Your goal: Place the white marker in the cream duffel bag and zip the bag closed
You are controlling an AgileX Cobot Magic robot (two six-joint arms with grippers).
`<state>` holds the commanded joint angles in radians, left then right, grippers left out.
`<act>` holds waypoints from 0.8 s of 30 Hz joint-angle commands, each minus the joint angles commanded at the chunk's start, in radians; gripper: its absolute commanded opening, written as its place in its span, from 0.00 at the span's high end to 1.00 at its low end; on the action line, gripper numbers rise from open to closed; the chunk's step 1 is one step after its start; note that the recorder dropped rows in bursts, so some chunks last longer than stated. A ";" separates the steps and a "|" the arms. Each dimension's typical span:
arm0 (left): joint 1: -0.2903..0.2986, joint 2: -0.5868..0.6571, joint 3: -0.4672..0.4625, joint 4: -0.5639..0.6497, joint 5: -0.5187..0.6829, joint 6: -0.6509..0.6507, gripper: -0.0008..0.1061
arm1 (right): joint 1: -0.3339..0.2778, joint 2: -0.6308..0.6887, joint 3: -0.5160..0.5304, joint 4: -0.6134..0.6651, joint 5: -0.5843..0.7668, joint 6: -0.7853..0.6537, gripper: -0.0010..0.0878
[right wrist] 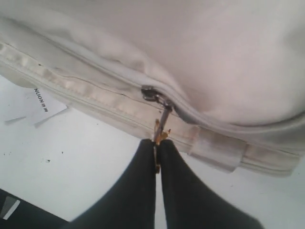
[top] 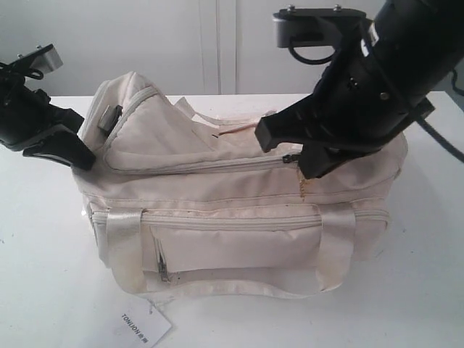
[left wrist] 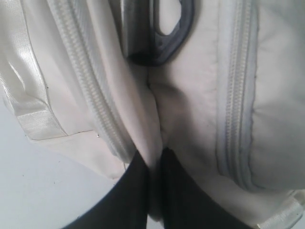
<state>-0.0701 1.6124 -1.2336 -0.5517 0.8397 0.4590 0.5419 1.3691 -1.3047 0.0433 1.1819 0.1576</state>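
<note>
Exterior view: cream duffel bag (top: 239, 196) sits on white table (top: 43, 275), left gripper (top: 82, 143) at its left end, right gripper (top: 288, 152) at top zipper. Left wrist view: jaws pinch a fold of bag fabric. Right wrist view: jaws pressed together on zipper pull (right wrist: 163, 119).

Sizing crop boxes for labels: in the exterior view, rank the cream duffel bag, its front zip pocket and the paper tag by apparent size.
1. cream duffel bag
2. front zip pocket
3. paper tag, nearest the camera yet clearly smallest
</note>
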 joint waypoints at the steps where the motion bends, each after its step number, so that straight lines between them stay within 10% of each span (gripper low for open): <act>1: 0.000 0.000 0.000 0.002 0.000 0.000 0.99 | -0.012 -0.005 0.007 -0.002 -0.002 0.000 0.99; 24: 0.000 0.000 0.000 0.038 -0.062 -0.018 0.99 | -0.144 -0.022 0.052 0.001 -0.040 -0.049 0.99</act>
<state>-0.0701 1.6124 -1.2336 -0.5142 0.7776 0.4412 0.3980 1.3470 -1.2524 0.0446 1.1420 0.1084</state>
